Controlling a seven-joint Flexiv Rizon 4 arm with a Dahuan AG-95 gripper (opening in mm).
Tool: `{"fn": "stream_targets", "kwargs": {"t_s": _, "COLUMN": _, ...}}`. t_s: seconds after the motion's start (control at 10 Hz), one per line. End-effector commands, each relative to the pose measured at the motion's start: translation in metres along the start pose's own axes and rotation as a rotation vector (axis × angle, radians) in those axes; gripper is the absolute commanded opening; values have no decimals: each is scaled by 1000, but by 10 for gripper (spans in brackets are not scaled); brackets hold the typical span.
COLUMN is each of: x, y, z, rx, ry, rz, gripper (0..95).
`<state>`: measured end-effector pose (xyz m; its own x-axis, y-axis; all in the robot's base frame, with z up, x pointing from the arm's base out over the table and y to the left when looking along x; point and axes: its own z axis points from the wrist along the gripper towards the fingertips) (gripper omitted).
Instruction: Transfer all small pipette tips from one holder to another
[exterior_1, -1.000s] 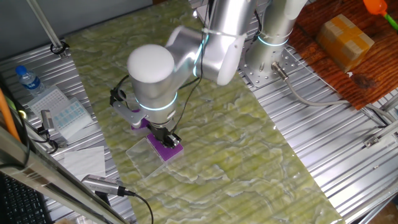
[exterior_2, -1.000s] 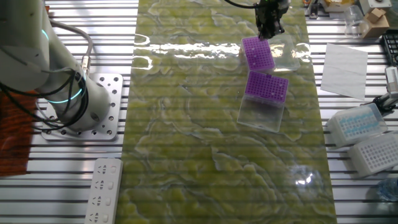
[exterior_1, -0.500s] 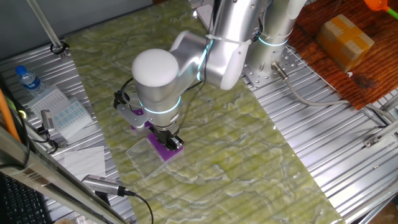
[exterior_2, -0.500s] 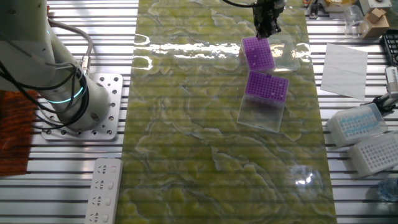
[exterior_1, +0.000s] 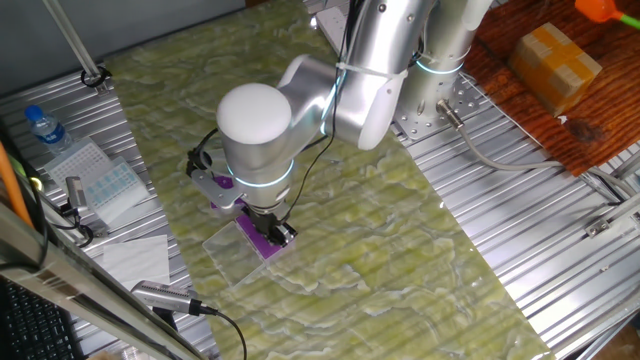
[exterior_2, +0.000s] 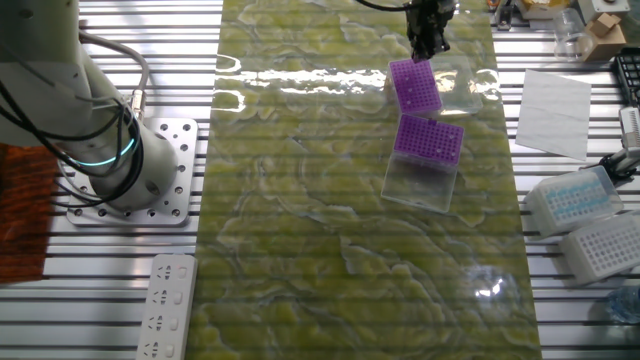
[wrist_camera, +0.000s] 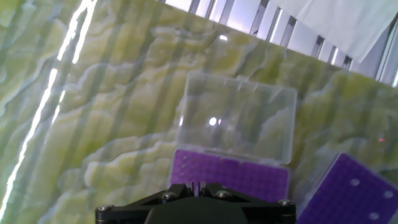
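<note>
Two purple tip racks lie on the green mat. The far rack (exterior_2: 414, 87) has its clear lid (exterior_2: 466, 85) open beside it. The near rack (exterior_2: 429, 139) also has a clear lid (exterior_2: 420, 185). My gripper (exterior_2: 428, 38) hangs just above the far rack's back edge. In the hand view my gripper (wrist_camera: 200, 185) is over that rack's edge, with the fingers pressed together. No tip shows between them. The second rack (wrist_camera: 351, 193) carries a few pale specks, the small pipette tips (wrist_camera: 354, 182). In the first fixed view my gripper (exterior_1: 272, 232) is over a rack (exterior_1: 258, 240).
White paper (exterior_2: 553, 100) and two boxed tip racks (exterior_2: 575, 198) lie on the ribbed metal right of the mat. A water bottle (exterior_1: 45, 128) and a cable (exterior_1: 200, 310) are at the table side. The arm base (exterior_2: 150, 170) stands left of the mat.
The arm has shifted slightly and the gripper has moved a little along the far rack's edge. The fingers stay together. The racks have not moved.
</note>
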<state>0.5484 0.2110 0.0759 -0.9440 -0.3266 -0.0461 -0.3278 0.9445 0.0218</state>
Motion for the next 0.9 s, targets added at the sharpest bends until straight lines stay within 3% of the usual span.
{"fn": "stream_targets", "kwargs": {"t_s": 0.1, "x": 2, "y": 0, "z": 0, "rx": 3, "ry": -2, "rz": 0, "gripper": 0}}
{"fn": "stream_targets", "kwargs": {"t_s": 0.9, "x": 3, "y": 0, "z": 5, "rx": 2, "ry": -15, "rz": -14, "gripper": 0}}
